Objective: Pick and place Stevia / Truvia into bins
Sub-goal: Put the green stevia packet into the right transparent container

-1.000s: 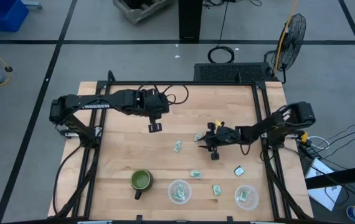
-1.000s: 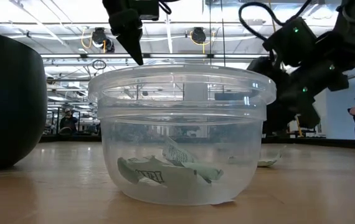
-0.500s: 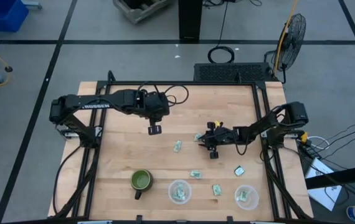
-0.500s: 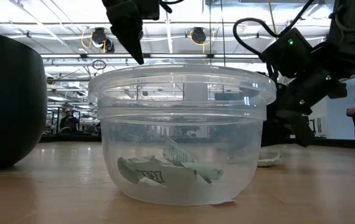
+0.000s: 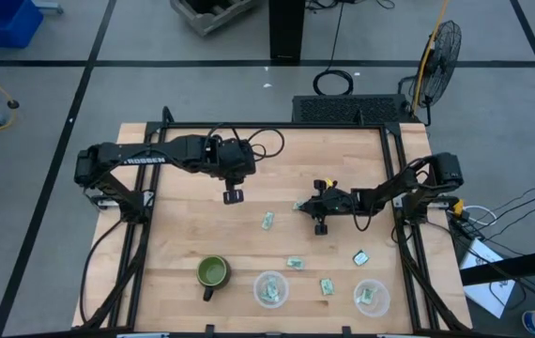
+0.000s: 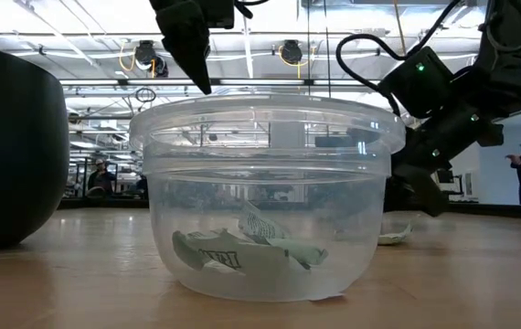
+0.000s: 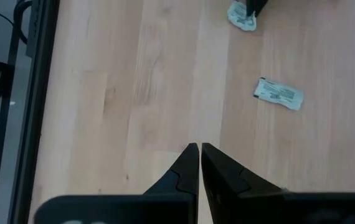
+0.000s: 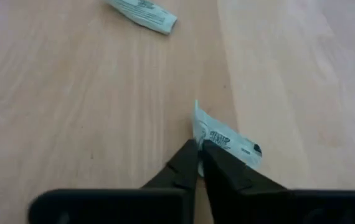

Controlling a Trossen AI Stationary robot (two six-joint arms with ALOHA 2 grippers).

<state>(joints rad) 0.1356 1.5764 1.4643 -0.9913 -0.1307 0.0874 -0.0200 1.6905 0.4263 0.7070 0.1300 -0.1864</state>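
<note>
The right end effector point(image 8: 199, 158) pinches a Stevia packet point(image 8: 224, 142) on the tabletop point(image 5: 183, 235). The left end effector point(image 7: 199, 163) hangs closed, holding nothing.

You've got one pale green-and-white packet point(image 8: 224, 140) right at the right gripper's point(image 8: 200, 149) fingertips, its near edge kicked up off the wood, the closed fingers touching it. A second packet point(image 5: 267, 221) lies flat just beside that gripper, toward the left arm. Three more rest flat nearer the bins: one point(image 5: 295, 263) beside the left bin point(image 5: 270, 288), one point(image 5: 326, 286) between the two bins, one point(image 5: 360, 257) near the right bin point(image 5: 372, 297). Both clear round cups stand upright, and each already holds crumpled packets point(image 6: 242, 247).
</note>
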